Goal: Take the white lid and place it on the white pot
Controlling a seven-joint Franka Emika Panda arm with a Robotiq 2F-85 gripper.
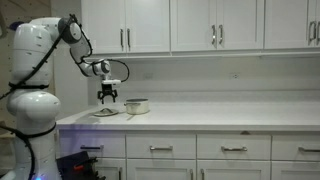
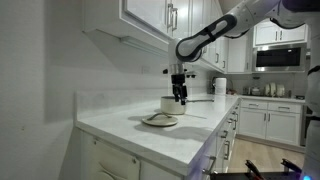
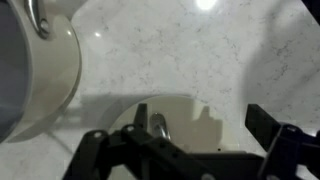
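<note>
My pincer (image 1: 107,96) hangs spread wide above the white lid (image 3: 185,112), which lies near the worktop's (image 1: 200,118) front edge toward its end corner. The white pot (image 1: 137,105) stands just beside it.

My pincer (image 1: 107,97) hangs above the counter (image 1: 200,117), right over the white lid (image 3: 170,112), which lies flat on the counter between my spread fingers in the wrist view. The white pot (image 3: 35,70) stands on the counter just beside the lid, apart from it, at the left of that view. In an exterior view the pot (image 1: 137,105) sits to the right of the lid and of my pincer. Cabinets (image 1: 170,25) hang above the counter, with drawers (image 1: 160,148) below it
</note>
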